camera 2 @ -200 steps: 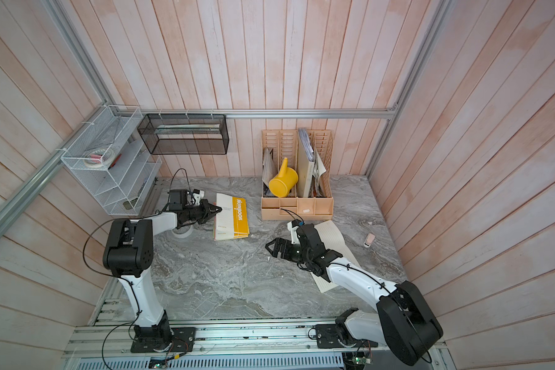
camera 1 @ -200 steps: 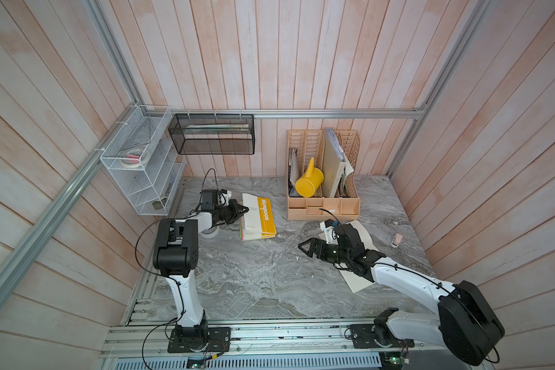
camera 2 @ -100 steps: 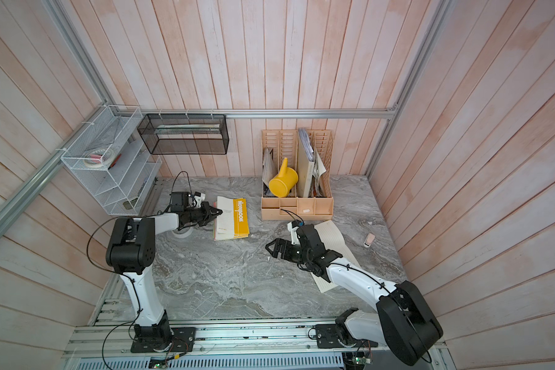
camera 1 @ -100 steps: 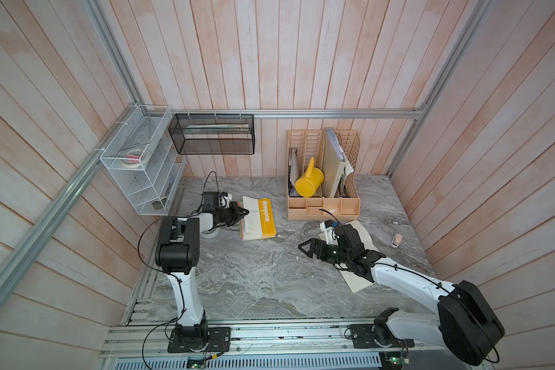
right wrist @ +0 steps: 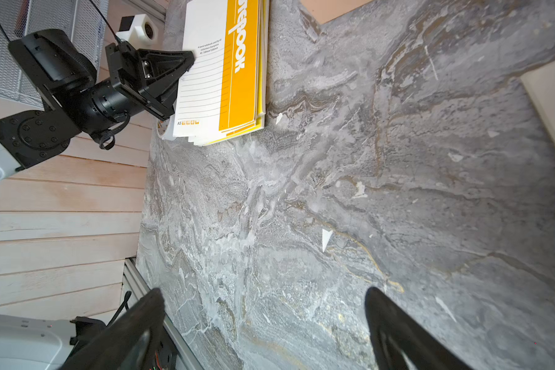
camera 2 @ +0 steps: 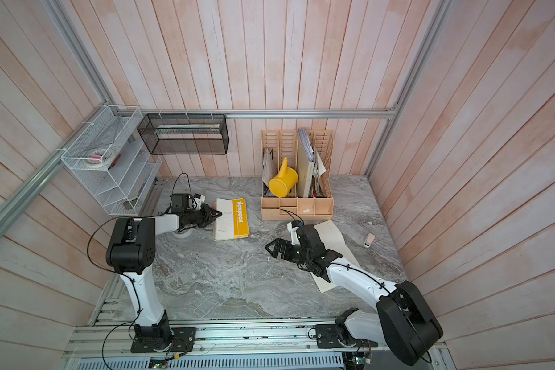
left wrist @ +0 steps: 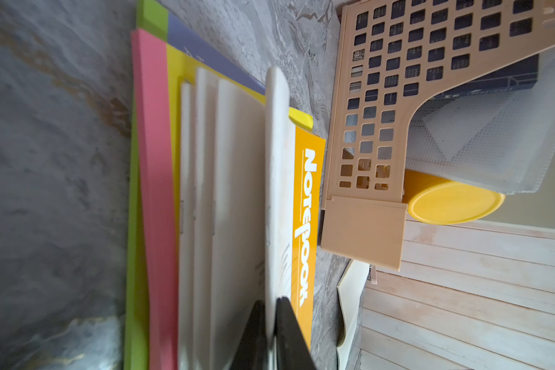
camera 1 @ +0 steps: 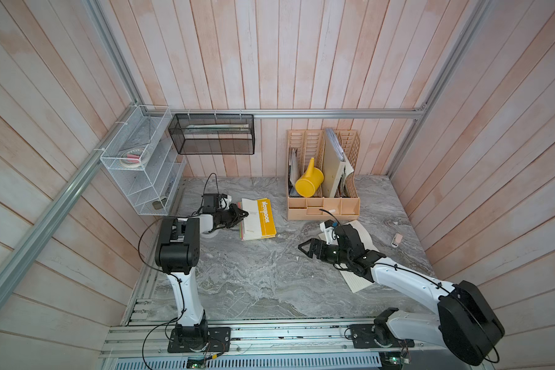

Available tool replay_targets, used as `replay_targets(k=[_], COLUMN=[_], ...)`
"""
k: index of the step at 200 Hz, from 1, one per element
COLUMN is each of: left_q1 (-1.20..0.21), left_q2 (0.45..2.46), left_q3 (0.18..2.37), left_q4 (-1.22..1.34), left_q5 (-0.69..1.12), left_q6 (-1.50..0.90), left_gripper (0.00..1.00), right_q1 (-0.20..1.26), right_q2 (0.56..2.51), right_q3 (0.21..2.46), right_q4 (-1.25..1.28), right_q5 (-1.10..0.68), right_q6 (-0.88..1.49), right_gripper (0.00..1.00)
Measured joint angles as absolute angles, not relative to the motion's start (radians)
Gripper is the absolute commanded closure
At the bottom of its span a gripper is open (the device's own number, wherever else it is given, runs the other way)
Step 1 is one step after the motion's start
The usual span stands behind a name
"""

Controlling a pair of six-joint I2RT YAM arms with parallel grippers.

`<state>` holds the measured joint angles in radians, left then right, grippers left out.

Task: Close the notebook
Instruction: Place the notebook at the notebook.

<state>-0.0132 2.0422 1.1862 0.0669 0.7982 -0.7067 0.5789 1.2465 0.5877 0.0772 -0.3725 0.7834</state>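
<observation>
- Two narrow black fingers of your left gripper are pinched together on the free edge of the notebook cover; the right gripper hangs spread wide and empty, in front of the file rack.
- The notebook lies near the rack, on its left-arm side, atop a stack of coloured folders; its cover looks nearly down, pages fanned beneath.
- Release too high and, I'd judge, those springy pages may lift the cover back open.
- Pull sideways and the slick folders could let the whole pile slide on the smooth marbled table.
- Squeeze or twist hard and the thin glossy card may crease.
- The rack is rigid, perforated beige plastic; don't bump it.
</observation>
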Motion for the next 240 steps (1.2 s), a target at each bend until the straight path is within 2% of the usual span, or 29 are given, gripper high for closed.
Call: replay_targets(k=[21,38,115,145,240], left_q1=[-0.013,-0.013,-0.013,-0.013,-0.013], left_q2=[2.043,2.043,2.043,2.043,1.99], left_q3=[1.185,1.184,1.18,1.18,1.166], left_q4=[0.067,0.066,0.059,0.059,0.007], left_q5=[0.797,0.794,0.78,0.78,0.743], left_q6=[-0.705,-0.7,-0.695,-0.695,-0.677], left_gripper=[0.88,0.79,0.77,0.72,0.71], right_q1=[0.579,0.579,0.579,0.579,0.579], right_q2=[1.246,1.246,1.236,1.232,1.232], right_q3=[0.588,0.588,0.58,0.575,0.569], right_q4=[0.077,0.076,0.074,0.073,0.072], right_q5=[-0.373,-0.373,-0.373,-0.375,-0.384], right_q6=[0.783,0.783,0.783,0.783,0.784], right_gripper=[0.02,0.02,0.02,0.02,0.02])
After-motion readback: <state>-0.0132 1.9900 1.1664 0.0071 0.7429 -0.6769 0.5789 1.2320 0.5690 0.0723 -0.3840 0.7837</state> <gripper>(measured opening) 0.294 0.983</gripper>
